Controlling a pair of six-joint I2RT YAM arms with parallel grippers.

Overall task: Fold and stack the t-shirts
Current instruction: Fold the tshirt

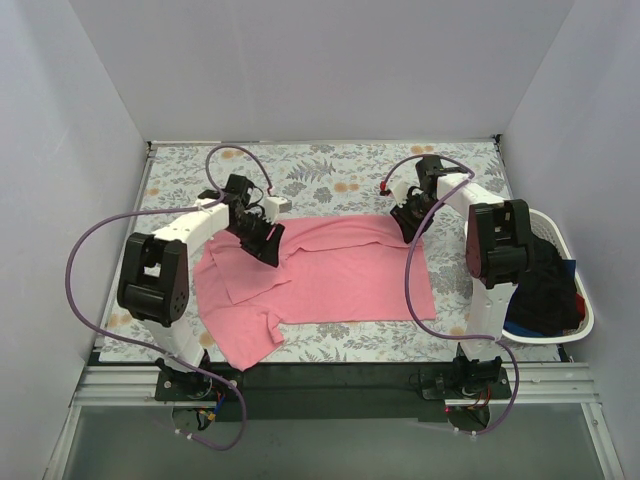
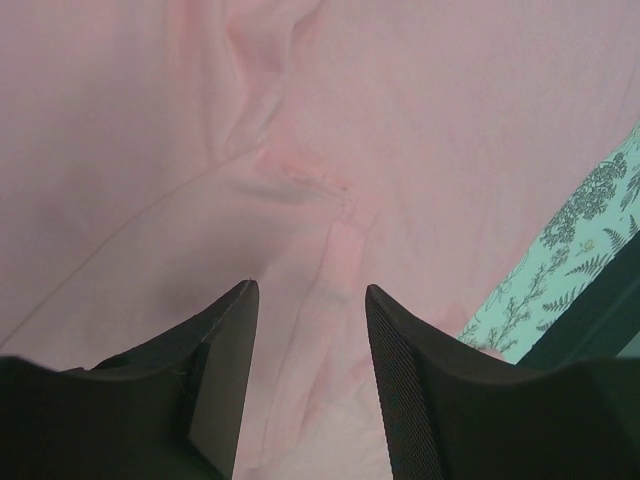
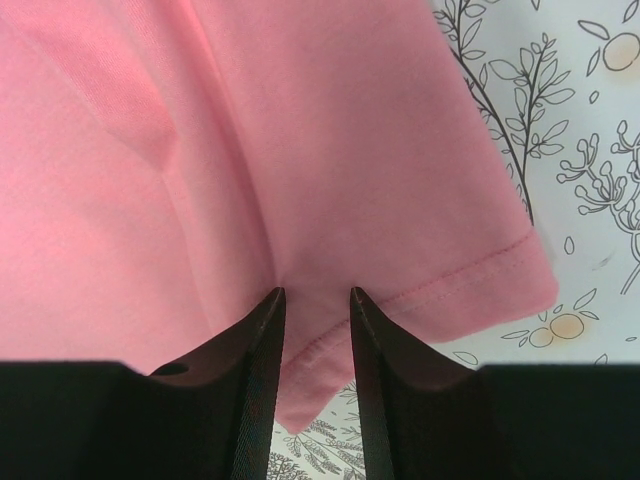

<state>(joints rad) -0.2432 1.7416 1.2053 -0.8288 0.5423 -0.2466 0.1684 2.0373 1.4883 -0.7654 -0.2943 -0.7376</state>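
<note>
A salmon-pink t-shirt (image 1: 330,275) lies spread on the floral tablecloth (image 1: 320,170), partly folded, with a sleeve hanging toward the near left. My left gripper (image 1: 262,240) is low over the shirt's far left part, and its jaws (image 2: 308,288) are open with wrinkled pink cloth (image 2: 400,120) between and below them. My right gripper (image 1: 410,222) is at the shirt's far right corner. Its jaws (image 3: 316,292) are open a little and straddle the stitched hem of the shirt (image 3: 300,130).
A white laundry basket (image 1: 572,322) stands at the right table edge behind the right arm, holding a black shirt (image 1: 545,290) and a bit of dark blue cloth (image 1: 570,272). White walls enclose the table on three sides.
</note>
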